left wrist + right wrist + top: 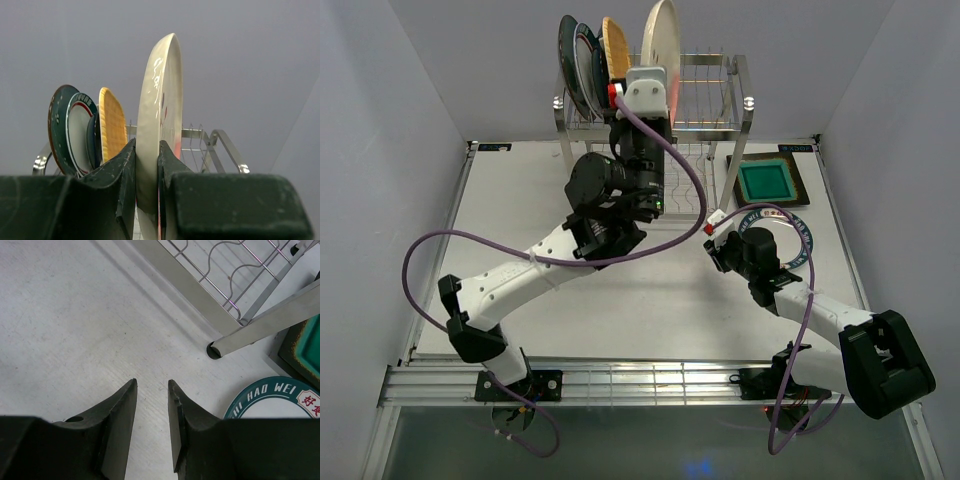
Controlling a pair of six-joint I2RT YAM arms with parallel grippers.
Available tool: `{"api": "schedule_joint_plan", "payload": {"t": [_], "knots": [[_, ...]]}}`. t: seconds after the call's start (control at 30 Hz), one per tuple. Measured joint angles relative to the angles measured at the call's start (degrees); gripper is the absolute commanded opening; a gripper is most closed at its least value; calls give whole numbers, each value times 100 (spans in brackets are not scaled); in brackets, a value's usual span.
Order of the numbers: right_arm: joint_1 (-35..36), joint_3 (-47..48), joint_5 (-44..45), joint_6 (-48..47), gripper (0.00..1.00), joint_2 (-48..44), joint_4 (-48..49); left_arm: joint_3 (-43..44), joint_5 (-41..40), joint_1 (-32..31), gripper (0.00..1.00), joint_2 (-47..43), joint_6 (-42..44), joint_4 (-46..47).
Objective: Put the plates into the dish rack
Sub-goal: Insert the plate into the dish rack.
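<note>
My left gripper (148, 150) is shut on the lower rim of the pink-cream floral plate (160, 100), which it holds upright on edge above the dish rack (720, 95). Standing in the rack's left slots are the dark teal plate (56, 120), a white colour-rimmed plate (77, 130) and the orange woven plate (112, 122). My right gripper (152, 385) hangs open over bare table with nothing between its fingers. Just to its right lies a white teal-rimmed plate (270, 400). The green square plate (766, 181) lies flat beside the rack's right post.
The rack's front right foot (215, 349) and lower wire shelf (235, 275) stand just beyond my right gripper. White walls close in the table on the left, back and right. A purple cable (430, 250) loops from the left arm.
</note>
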Motion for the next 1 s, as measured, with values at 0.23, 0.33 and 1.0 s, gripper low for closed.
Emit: {"api": "schedule_joint_plan", "payload": {"t": [0.23,0.33,1.0], "knots": [[-4,0,-70,0,37,0,-2,1191,306,656,0,922,-35,-411],[-7,0,-92,0,38,0,-4,1550,527,964,0,1263,-284,-925],[-61,0,-258,0,37,-22,-28,1989,1368,2166,0,1698,-1569,-2208]]}}
